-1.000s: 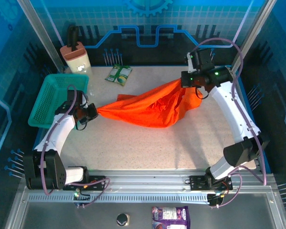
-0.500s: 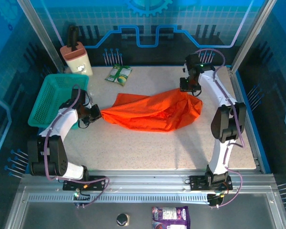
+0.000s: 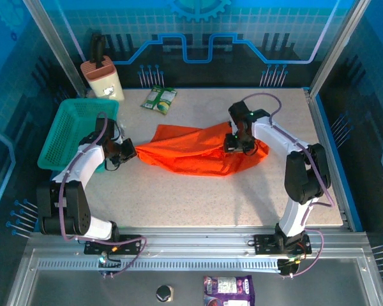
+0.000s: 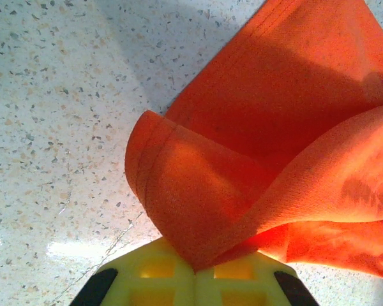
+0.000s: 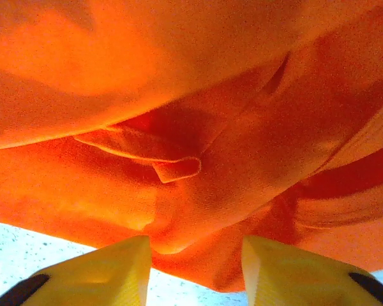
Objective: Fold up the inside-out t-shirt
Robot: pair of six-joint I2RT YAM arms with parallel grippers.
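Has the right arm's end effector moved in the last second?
Yes. The right end effector moved leftward and away from the table's back edge, onto the inside-out t-shirt.

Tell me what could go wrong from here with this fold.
The left end effector pinches just a small hem fold of the t-shirt; a hard pull might slip it free. The right end effector is open over bunched layers; closing there could catch several layers and lock wrinkles into the fold.
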